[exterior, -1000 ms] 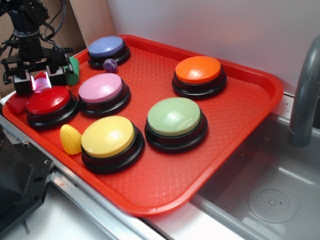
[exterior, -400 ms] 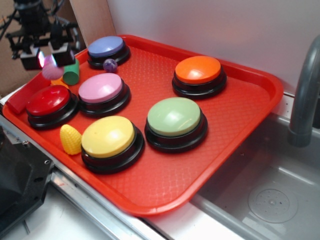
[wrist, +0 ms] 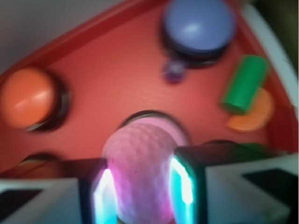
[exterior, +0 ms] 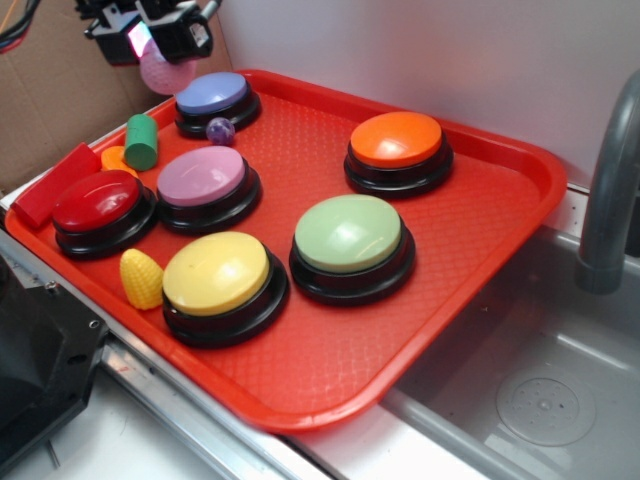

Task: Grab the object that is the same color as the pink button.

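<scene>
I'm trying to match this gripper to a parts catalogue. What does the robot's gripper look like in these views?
In the exterior view the gripper is black and blocky, with a glowing pink-white patch on its front; dark cables run off at the top-left corner. In the blurred wrist view, its fingers have glowing cyan-white inner faces with dark edges, and the blocks beside them look pale grey-white with black patches. No readable markings show.

Claw point(exterior: 160, 45) hangs high at the upper left of the exterior view, fingers pointing down. Fingers point(wrist: 184, 184) are closed on either side of the pink bumpy ball point(wrist: 140, 172), which sits pinched between them. Arm above is cut off by the frame edge.
</scene>
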`<state>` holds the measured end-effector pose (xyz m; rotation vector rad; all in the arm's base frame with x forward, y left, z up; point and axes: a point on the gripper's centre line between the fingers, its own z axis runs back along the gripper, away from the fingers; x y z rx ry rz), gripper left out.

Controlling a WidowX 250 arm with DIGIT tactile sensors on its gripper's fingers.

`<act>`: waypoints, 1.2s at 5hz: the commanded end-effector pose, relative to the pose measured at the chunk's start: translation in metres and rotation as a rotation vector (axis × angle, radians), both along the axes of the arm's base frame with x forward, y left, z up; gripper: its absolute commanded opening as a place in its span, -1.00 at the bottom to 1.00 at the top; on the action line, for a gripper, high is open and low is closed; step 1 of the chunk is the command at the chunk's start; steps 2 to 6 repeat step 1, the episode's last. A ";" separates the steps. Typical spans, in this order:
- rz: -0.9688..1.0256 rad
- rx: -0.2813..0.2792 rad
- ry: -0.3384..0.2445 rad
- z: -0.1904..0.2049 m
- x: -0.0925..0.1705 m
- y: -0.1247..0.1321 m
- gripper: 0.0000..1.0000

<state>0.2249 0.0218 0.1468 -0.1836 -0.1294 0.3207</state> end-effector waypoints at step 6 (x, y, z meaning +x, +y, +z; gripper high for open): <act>-0.195 -0.028 -0.048 0.008 -0.025 -0.030 -1.00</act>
